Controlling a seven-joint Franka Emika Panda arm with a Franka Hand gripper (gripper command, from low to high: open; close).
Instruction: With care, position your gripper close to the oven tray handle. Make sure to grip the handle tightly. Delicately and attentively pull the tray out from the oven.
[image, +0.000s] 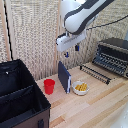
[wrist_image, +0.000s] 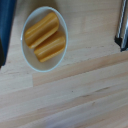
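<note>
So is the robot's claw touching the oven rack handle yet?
Apart. The exterior view shows the gripper hanging high above the table, clearly away from the handle.

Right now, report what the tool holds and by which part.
Nothing is held. The tool hangs in the air above the blue board and the bowl, apart from the oven tray and its handle.

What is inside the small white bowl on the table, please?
The white bowl holds yellow-orange pieces of food, lying side by side. They cover most of the bowl's bottom, so anything beneath them cannot be seen.
</note>
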